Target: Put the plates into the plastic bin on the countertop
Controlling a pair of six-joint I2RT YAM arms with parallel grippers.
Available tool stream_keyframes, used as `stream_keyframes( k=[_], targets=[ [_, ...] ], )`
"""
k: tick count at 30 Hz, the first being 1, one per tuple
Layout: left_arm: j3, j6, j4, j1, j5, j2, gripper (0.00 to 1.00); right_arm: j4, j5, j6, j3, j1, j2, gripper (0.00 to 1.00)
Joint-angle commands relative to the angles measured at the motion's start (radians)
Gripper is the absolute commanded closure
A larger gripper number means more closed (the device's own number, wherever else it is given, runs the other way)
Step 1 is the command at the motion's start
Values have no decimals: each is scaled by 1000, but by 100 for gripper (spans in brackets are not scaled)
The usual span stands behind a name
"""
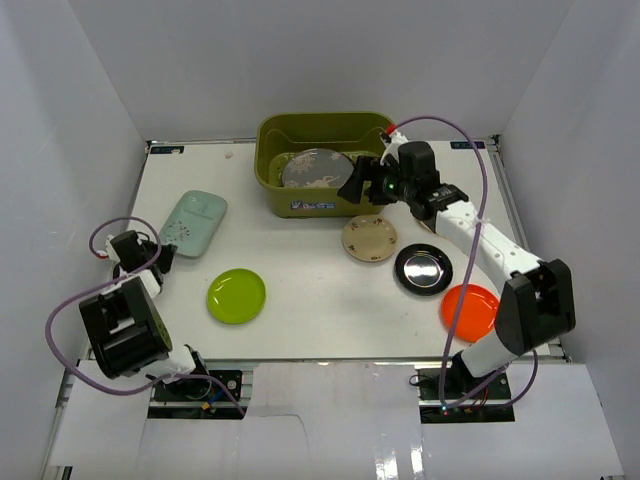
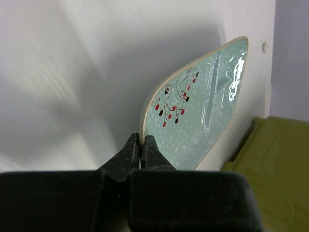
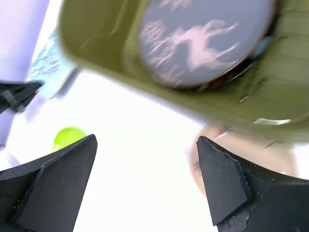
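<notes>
Leftmost, at the table's (image 1: 320, 320) left edge: left gripper (image 1: 163, 250) (image 2: 141, 145), fingers pressed thin onto the near rim of the pale mint plate (image 1: 195, 222) (image 2: 198, 116), pinching it. Seen from the left wrist, a sprig of red and black berries on the plate's glazed face, the white table behind it, a corner of olive green to the right. Whether lifted clear of the table or touching it, hard to tell from above.

Next, nearer the front edge, lime green plate (image 1: 237, 296) (image 3: 67, 137), flat on the table and apart from everything else.

Further right, toward the back: plastic bin (image 1: 268, 180) (image 3: 106, 43), with the grey patterned plate (image 1: 312, 168) (image 3: 203, 38) lying inside it. At the bin's front right corner, right gripper (image 1: 358, 182) (image 3: 146, 140), fingers spread wide with only white table between them, holding nothing.

Just in front of that corner, small cream plate (image 1: 369, 238), flat on the table. Beside it to the right, nearly touching, black plate (image 1: 423, 269). Rightmost and nearest the front, orange plate (image 1: 470, 310), partly under the right arm's elbow in the overhead view.
</notes>
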State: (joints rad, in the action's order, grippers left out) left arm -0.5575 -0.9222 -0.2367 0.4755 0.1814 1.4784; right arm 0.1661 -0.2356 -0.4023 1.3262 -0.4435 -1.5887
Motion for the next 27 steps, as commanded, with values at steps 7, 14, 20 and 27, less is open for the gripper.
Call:
stream_keyframes(
  k=[7, 14, 20, 27],
  targets=[
    [116, -86, -13, -3, 188, -437, 100, -272, -97, -177, -280, -195, 214, 10],
    [172, -73, 150, -15, 365, -619, 100, -398, -25, -332, -332, -311, 174, 10],
    [196, 6, 321, -66, 457, -728, 100, -497, 47, -426, -320, -385, 72, 10],
    [154, 112, 435, -162, 550, -779, 100, -481, 122, -411, -329, -396, -1, 10]
  ],
)
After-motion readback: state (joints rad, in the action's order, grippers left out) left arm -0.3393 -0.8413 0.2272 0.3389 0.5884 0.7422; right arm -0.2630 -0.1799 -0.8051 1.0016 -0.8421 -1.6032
